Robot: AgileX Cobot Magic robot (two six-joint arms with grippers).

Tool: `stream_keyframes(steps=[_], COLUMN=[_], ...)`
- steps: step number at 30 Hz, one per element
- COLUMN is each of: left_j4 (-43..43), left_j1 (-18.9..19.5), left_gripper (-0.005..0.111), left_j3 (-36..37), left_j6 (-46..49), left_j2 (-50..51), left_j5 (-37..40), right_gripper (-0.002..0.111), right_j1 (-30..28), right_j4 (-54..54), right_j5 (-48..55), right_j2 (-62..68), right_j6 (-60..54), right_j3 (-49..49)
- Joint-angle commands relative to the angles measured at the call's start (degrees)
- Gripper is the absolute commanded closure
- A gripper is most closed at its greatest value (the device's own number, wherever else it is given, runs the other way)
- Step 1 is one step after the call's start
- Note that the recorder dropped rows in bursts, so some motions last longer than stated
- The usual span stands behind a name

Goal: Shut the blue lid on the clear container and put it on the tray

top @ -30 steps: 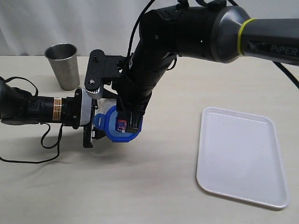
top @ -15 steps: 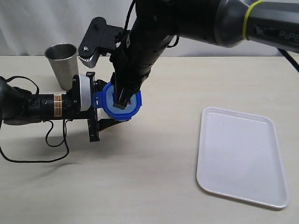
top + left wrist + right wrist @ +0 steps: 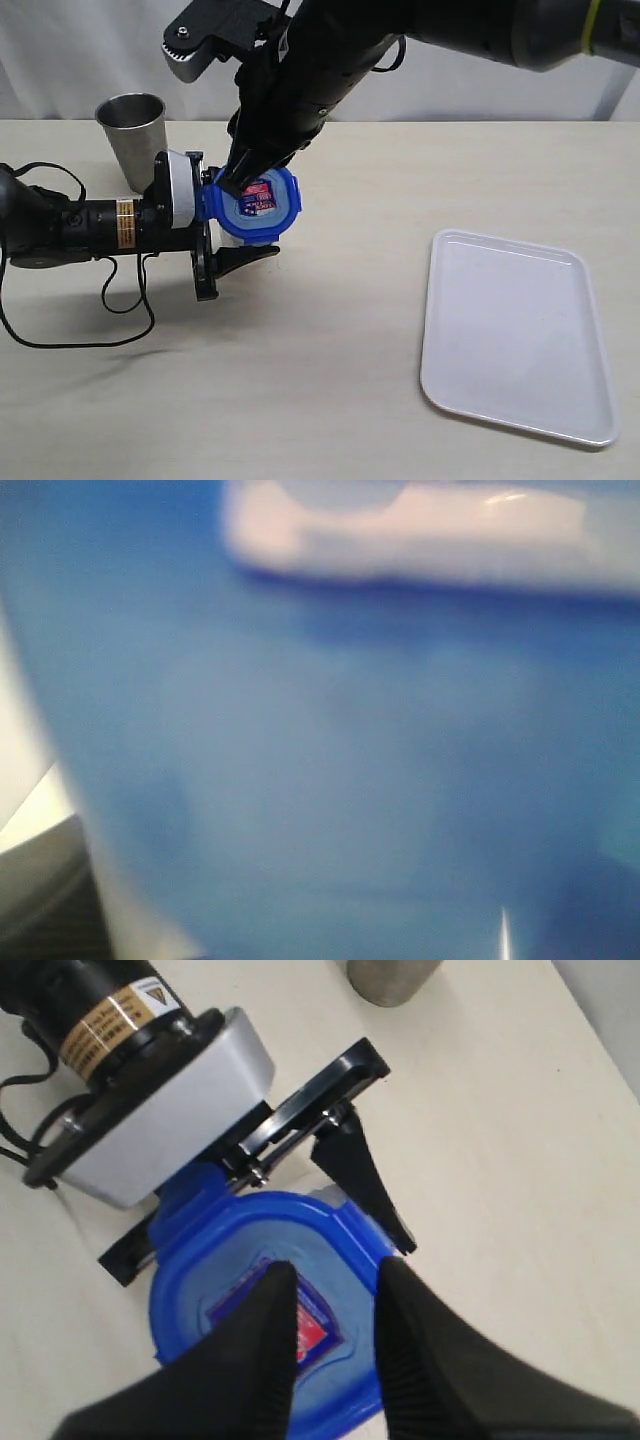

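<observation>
The blue lid [image 3: 258, 205] sits on the mouth of the clear container [image 3: 228, 236], which lies sideways off the table with the sticker facing outward. My left gripper [image 3: 240, 215] is shut on the container, one black finger [image 3: 365, 1180] running alongside the lid. Most of the container is hidden behind the lid and gripper. The left wrist view is filled by the blurred blue lid [image 3: 330, 760]. My right gripper [image 3: 232, 183] hovers at the lid's upper left edge. In the right wrist view this gripper [image 3: 335, 1270] is open with a narrow gap above the lid [image 3: 200, 1280]. The white tray [image 3: 515, 335] lies far right.
A grey steel cup [image 3: 135, 140] stands at the back left, just behind the left arm. A black cable [image 3: 60, 340] loops on the table under that arm. The tray holds nothing.
The left gripper has lifted the container and lid upward. The right gripper has risen and shifted left from the lid's face to its upper edge, and its fingers have narrowed.
</observation>
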Motion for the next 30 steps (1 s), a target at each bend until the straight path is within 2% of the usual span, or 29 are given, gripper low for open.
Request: stream_keyframes(steps=[1,7,14,21,30], left_j4=[-1.7,-1.9,-2.0,-1.9,-2.1], left_j1=[0.0,0.0,0.0,0.0,0.0], left_gripper=[0.107,0.107,0.107,0.107,0.107], left_j3=[-0.2,-0.2,-0.2,-0.2,-0.2], left_j6=[-0.6,-1.6,-3.6,-4.1,-4.6], left_j2=[-0.8,-0.8,-0.8,-0.8,-0.8], left_j5=[-1.2,-1.6,-2.0,-2.0,-2.0], right_gripper=[0.104,0.104,0.104,0.104,0.104], right_j1=[-0.1,-0.1,-1.1,-4.8,-5.1], right_j4=[4.8,4.4,-7.2,-6.6,-6.6], right_j5=[-0.3,0.1,0.1,0.5,-0.1], right_j2=[-0.5,-0.5,0.1,2.6,4.0], right_j6=[-2.6,2.5,13.5,14.0,13.8], right_j3=[1.3,3.9,4.8,4.8,4.8])
